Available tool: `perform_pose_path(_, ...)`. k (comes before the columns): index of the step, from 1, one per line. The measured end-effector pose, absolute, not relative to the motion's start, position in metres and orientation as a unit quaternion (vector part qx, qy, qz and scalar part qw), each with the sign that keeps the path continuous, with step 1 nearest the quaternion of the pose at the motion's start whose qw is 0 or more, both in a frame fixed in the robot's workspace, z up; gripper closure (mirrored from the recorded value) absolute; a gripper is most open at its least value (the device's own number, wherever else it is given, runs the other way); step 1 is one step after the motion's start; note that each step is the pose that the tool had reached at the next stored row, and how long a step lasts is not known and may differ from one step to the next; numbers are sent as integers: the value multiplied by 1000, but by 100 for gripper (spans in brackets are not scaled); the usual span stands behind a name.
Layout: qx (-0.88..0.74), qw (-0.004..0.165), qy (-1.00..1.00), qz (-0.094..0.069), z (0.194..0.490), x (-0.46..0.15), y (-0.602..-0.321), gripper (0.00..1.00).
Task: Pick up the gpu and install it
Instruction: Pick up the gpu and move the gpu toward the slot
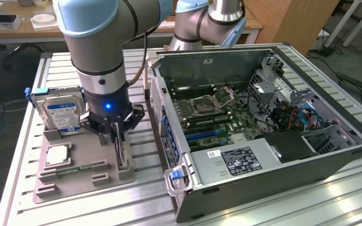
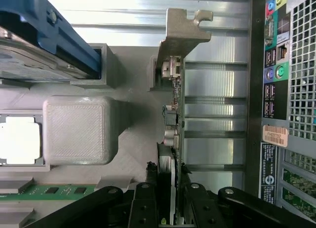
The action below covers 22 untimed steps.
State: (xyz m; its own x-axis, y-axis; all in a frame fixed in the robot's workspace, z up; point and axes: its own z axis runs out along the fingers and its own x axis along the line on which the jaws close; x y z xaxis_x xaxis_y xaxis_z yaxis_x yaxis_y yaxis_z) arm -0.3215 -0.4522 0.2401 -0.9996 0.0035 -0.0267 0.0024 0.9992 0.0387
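The gpu (image 1: 122,153) is a thin dark card standing on edge in a slot of the grey holder tray (image 1: 74,186), on the side nearest the computer case. In the wrist view the gpu (image 2: 175,114) appears edge-on, with its silver bracket (image 2: 180,33) at the far end. My gripper (image 1: 114,136) has come straight down over the card. Its black fingers (image 2: 148,201) press against both faces of the card, so my gripper (image 2: 172,191) is shut on it. The card's lower edge still rests in the holder.
In the same tray stand a hard drive (image 1: 61,113) in a blue carrier, a CPU (image 1: 56,154) and a green memory stick (image 1: 80,167). The open computer case (image 1: 332,141) lies close on the exterior view's right, motherboard (image 1: 216,117) exposed. A second arm base (image 1: 200,23) stands behind.
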Motion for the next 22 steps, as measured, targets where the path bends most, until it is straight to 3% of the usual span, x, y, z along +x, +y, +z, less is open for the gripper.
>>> perform_pose_path(22,1,14,1000,20,290,-322,-453,73)
